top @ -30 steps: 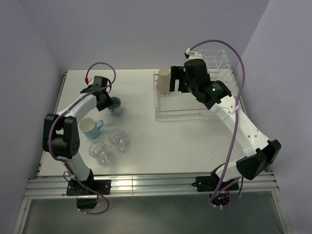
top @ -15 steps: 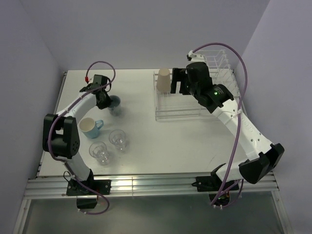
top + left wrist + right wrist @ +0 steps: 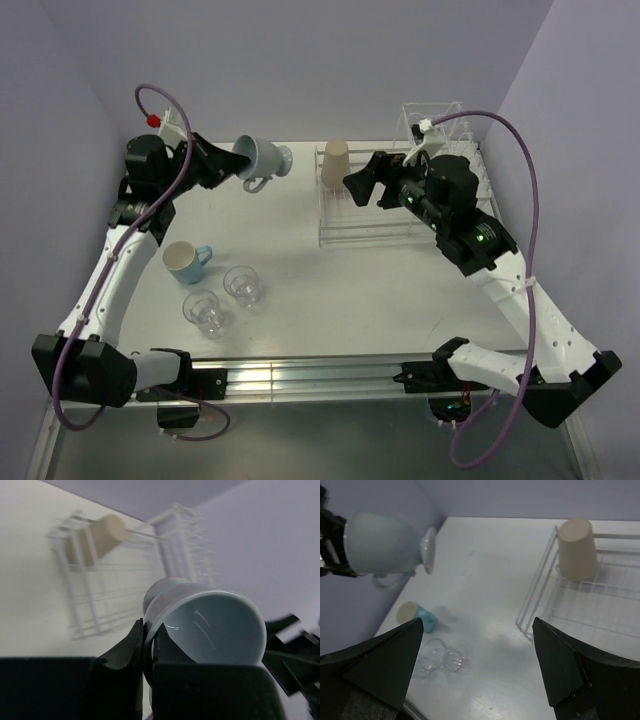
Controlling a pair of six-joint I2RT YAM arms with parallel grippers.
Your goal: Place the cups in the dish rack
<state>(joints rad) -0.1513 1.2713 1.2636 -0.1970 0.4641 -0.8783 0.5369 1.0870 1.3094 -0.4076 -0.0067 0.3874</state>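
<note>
My left gripper [image 3: 228, 163] is shut on the rim of a pale blue footed cup with a handle [image 3: 262, 160]. It holds the cup on its side, high above the table's far left; the cup also shows in the left wrist view [image 3: 210, 630] and the right wrist view [image 3: 385, 542]. A tan paper cup [image 3: 335, 164] stands upside down in the white wire dish rack [image 3: 400, 228] at its left end. My right gripper [image 3: 366, 186] is open and empty, raised just right of the paper cup. A small blue mug [image 3: 183, 261] and two clear tumblers [image 3: 203, 312] [image 3: 243, 287] stand at the near left.
The rack's tall plate dividers [image 3: 440, 125] rise at its far right end, behind my right arm. Purple walls close in at the left, back and right. A metal rail [image 3: 300, 378] runs along the near table edge.
My left arm has lifted the pale blue cup off the table and swung it up and to the right. My right gripper has tilted and risen.
</note>
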